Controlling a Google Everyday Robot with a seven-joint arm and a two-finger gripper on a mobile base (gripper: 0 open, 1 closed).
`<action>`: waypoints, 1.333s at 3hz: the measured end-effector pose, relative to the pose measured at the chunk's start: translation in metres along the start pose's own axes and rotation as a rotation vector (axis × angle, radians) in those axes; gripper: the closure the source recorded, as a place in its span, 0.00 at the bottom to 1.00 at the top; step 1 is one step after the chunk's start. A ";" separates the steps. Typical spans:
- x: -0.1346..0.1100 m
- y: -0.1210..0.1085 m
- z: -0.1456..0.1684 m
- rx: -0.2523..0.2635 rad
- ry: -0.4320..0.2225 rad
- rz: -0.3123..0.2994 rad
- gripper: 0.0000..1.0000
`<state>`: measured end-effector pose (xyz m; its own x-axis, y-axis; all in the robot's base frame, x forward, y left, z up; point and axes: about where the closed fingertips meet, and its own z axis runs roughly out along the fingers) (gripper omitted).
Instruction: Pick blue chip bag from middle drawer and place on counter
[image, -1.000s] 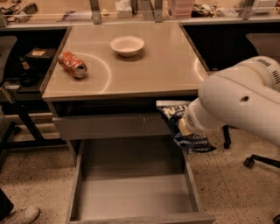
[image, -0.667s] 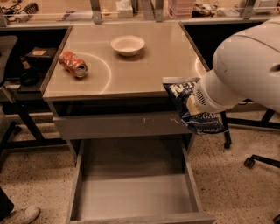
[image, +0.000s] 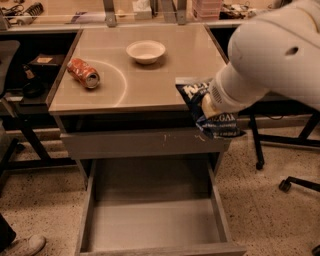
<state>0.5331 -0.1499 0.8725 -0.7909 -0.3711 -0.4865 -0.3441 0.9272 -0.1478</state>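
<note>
Hand (image: 209, 106) grips blue chip bag (image: 216, 123) at worktop (image: 150, 82) front-right edge, middle drawer (image: 150, 225) open below. Shift bag fwd over worktop, short of bowl (image: 145, 51), lower flat, then let go.

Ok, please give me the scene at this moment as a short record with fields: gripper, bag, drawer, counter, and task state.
gripper: at the counter's front right corner, shut on the blue chip bag
blue chip bag: held in the air, not set down
middle drawer: pulled open, no bag inside
counter: holds a crushed orange soda can at left and a white bowl at the back
task state: bag out of drawer, not yet placed
</note>
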 end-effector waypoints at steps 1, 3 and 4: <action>-0.063 0.008 -0.011 -0.015 -0.051 -0.037 1.00; -0.152 0.033 -0.002 -0.037 -0.096 -0.134 1.00; -0.187 0.052 0.018 -0.060 -0.097 -0.180 1.00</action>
<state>0.6726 -0.0316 0.9399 -0.6628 -0.5213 -0.5375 -0.5071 0.8407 -0.1900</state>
